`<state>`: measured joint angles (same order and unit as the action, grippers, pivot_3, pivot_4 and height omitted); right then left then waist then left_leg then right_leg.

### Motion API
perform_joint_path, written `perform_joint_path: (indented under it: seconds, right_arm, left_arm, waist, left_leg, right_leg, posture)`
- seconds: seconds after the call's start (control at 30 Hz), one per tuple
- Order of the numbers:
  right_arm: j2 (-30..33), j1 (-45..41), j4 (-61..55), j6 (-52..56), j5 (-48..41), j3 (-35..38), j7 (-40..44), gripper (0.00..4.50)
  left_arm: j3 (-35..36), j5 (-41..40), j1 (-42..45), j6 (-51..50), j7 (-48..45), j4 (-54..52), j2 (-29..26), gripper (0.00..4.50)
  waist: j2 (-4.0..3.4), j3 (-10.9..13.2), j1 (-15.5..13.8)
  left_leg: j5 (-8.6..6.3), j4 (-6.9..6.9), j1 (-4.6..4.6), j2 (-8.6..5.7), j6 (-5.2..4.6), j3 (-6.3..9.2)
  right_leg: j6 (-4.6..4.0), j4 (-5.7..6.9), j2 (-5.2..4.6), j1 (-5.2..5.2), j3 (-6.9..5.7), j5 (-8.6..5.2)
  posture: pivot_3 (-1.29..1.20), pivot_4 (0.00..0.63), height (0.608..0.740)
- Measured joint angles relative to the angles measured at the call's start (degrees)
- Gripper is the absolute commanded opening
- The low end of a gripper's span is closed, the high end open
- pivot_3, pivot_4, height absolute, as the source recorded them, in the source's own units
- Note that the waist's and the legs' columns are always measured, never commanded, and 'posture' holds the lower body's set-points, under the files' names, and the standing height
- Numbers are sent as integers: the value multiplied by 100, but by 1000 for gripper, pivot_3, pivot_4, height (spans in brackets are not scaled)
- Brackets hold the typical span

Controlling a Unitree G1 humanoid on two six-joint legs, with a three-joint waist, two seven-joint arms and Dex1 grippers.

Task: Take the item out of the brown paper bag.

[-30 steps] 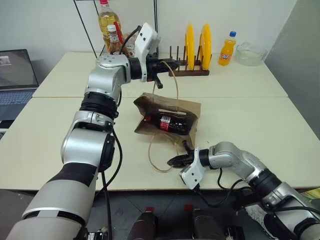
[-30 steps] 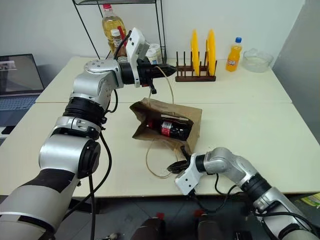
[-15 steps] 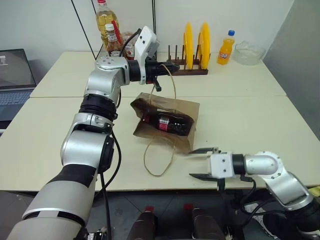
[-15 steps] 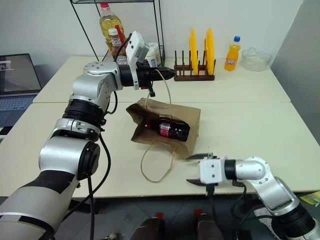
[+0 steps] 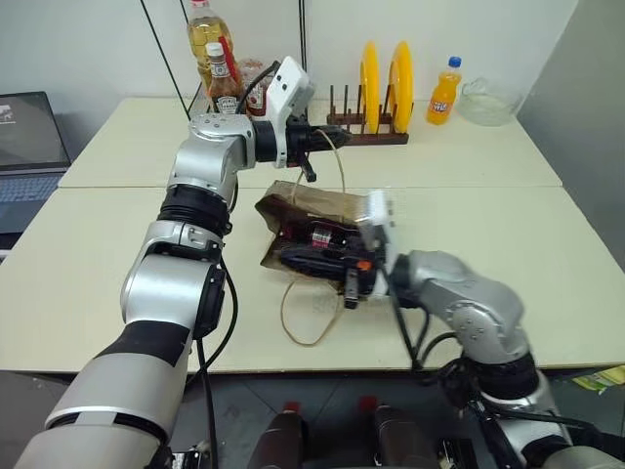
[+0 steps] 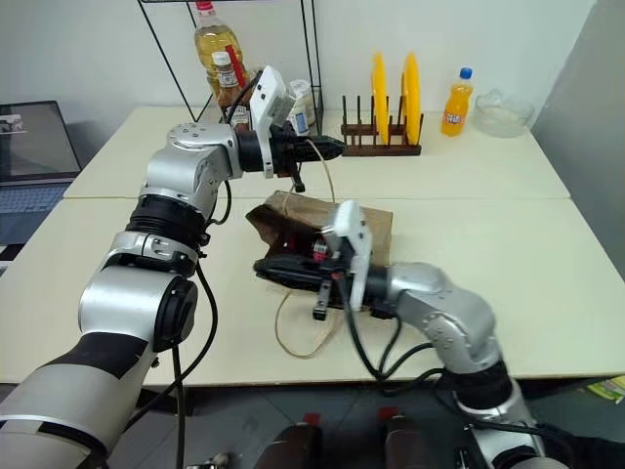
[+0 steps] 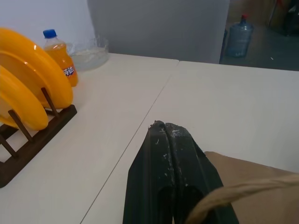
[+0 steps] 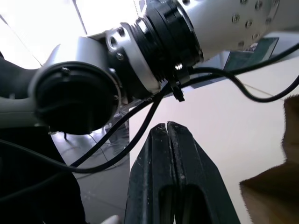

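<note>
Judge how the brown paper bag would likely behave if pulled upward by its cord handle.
The brown paper bag looks creased and slumped, so it would probably flex rather than lift stiffly. The bottle lying inside would likely weigh one end down and might roll out of the open mouth.

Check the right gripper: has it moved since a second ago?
Yes. The right gripper has swung up from the table's near edge and to the left, and now lies in front of the brown paper bag, fingers shut.
</note>
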<state>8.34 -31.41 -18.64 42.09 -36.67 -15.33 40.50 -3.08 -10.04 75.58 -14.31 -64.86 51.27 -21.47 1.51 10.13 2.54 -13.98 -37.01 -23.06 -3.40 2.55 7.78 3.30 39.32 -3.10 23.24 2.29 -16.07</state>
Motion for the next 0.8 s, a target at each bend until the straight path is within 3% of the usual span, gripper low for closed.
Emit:
perform_joint_path:
  seconds: [0.13,0.3,0.6,0.73,0.8]
  right_arm:
    - [-257,-211,860,-572,536,-272,34,25]
    - [-146,-221,1669,-1180,1382,-277,-248,25]
    - [173,-92,1505,-1382,2531,-182,-1224,25]
    - [508,-328,1506,-1377,3444,-566,-1556,25]
    - [633,-498,1515,-1374,3812,-741,-1570,613]
  left_arm:
    - [0,2,0,-15,-23,-13,-5,0]
    - [0,0,-21,-67,-38,-193,-59,0]
    - [2,-4,-157,-188,-46,-416,-72,0]
    - [2,-4,-157,-170,-49,-414,-8,0]
    - [1,-4,-156,-142,-47,-408,52,0]
  waist:
    - [0,0,49]
    - [-1,0,60]
    - [-1,0,74]
    - [-1,0,73]
    - [-1,0,75]
  left_leg:
    - [0,3,4,1,1,-3]
    - [0,3,3,2,1,-4]
    - [0,4,3,2,1,-6]
    - [0,3,3,0,1,-7]
    - [0,4,3,2,1,-7]
  right_leg:
    - [0,13,0,5,1,0]
    - [0,15,0,8,2,0]
    - [0,20,0,13,5,0]
    - [0,19,0,13,6,0]
    - [0,19,1,14,5,0]
  posture:
    - [0,150,740]
    - [0,150,740]
    - [0,150,740]
    - [0,150,740]
    - [0,150,740]
